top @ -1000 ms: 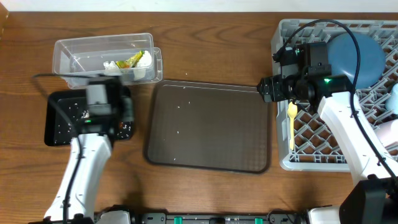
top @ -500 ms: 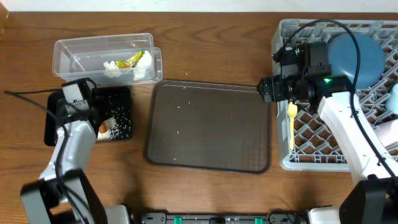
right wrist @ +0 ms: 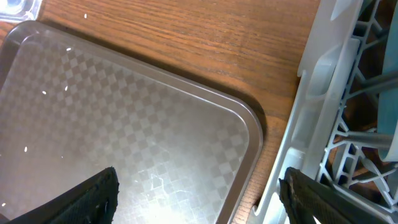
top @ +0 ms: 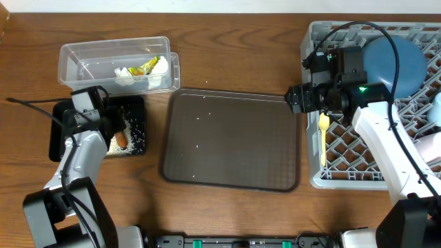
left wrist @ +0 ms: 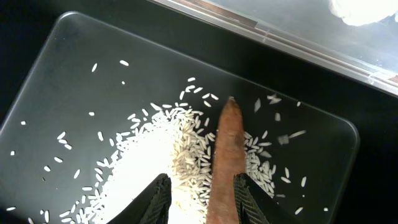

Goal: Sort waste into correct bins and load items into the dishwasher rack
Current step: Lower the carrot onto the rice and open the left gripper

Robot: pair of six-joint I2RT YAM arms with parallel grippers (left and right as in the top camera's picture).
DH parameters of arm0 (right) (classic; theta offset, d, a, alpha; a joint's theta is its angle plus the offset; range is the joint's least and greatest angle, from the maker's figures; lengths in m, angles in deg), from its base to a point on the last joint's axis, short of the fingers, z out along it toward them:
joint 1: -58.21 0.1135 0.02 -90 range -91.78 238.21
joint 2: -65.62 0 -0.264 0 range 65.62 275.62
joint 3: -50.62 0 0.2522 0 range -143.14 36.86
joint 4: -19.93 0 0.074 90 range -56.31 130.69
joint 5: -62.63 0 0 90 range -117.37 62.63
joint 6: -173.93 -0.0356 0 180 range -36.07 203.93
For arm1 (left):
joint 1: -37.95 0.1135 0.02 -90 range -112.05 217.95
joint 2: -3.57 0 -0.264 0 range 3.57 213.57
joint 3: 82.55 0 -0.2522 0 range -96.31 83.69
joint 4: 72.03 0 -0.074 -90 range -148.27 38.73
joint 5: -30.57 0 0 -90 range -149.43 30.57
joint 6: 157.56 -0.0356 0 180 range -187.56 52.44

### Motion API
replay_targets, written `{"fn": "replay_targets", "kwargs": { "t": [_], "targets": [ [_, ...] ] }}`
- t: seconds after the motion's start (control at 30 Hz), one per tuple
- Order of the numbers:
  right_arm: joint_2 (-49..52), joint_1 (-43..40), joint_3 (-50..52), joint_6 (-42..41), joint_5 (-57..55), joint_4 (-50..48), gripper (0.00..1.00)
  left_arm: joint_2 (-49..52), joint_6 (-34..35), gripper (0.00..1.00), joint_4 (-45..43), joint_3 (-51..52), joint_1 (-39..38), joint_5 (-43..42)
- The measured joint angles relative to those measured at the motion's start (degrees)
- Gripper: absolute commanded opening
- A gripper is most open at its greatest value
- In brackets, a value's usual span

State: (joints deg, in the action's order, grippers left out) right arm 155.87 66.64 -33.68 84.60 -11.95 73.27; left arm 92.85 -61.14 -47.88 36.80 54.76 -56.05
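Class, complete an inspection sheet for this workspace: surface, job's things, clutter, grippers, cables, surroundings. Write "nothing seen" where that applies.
Surface: wooden table.
Job's things: tissue and wrapper in the clear tub; carrot on rice in the black tray; blue plate and spoon in the rack.
Clutter: brown serving tray, a few rice grains on it.
Grippers: left gripper, jaws parted either side of the carrot; right gripper, wide open, empty, over the serving tray's corner.
Cables: black cable loops over the rack; thin cable by the left arm.
Surroundings: nothing seen.
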Motion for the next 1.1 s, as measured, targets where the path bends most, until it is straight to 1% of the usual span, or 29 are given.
{"fn": "replay_targets", "kwargs": {
  "t": [0.13,0.23,0.33,0.37,0.4,0.43,0.5,0.53,0.57,0.67,0.73,0.8,0.93,1.1],
  "targets": [
    [0.00,0.00,0.00,0.00,0.00,-0.07,0.83,-1.09,0.00,0.35,1.11,0.00,0.00,-0.02],
    [0.00,0.00,0.00,0.00,0.02,-1.38,0.84,-5.25,-0.07,0.35,2.23,-0.07,-0.37,-0.44],
    [0.00,0.00,0.00,-0.22,0.02,-5.29,0.87,-10.51,-0.48,0.36,4.07,-1.03,-1.53,-2.38],
    [0.00,0.02,0.00,-0.42,0.02,-7.08,0.88,-11.89,-0.66,0.42,4.90,-1.84,-2.29,-3.39],
    [0.00,0.02,0.00,-0.59,0.00,-8.76,0.92,-12.74,-0.92,0.52,5.55,-2.40,-2.91,-4.31],
    [0.00,0.00,0.00,-1.07,0.04,-10.58,0.92,-13.40,-1.31,0.62,6.43,-3.10,-3.72,-5.11],
    [0.00,0.00,-0.02,-1.51,-0.04,-13.64,0.93,-14.05,-1.51,0.77,8.79,-4.09,-5.51,-6.82],
    [0.00,0.00,-0.02,-1.73,0.00,-14.01,0.98,-14.08,-1.44,0.81,10.71,-4.26,-6.38,-7.65],
    [0.00,-0.07,-0.02,-2.03,-0.02,-13.88,0.99,-14.05,-1.57,0.83,12.83,-4.35,-6.99,-8.13],
    [0.02,-0.72,-0.13,-3.08,-0.04,-10.69,0.99,-13.94,-1.55,0.86,21.51,-4.59,-8.02,-9.38],
    [0.02,-2.29,-0.35,-4.13,-0.70,-7.02,0.99,-13.99,-1.62,0.87,29.18,-5.73,-8.02,-9.62],
    [-0.04,-4.72,-0.46,-5.16,-2.03,-3.04,0.99,-14.27,-1.53,0.87,33.92,-6.73,-7.98,-9.70],
    [-1.27,-10.12,-0.48,-6.58,-4.00,2.23,0.99,-18.60,-1.53,0.88,37.64,-7.54,-7.93,-10.08],
    [-6.86,-11.74,-0.46,-7.04,-7.04,5.03,0.99,-27.30,-1.60,0.87,37.79,-7.63,-7.93,-10.91]
  ]
}}
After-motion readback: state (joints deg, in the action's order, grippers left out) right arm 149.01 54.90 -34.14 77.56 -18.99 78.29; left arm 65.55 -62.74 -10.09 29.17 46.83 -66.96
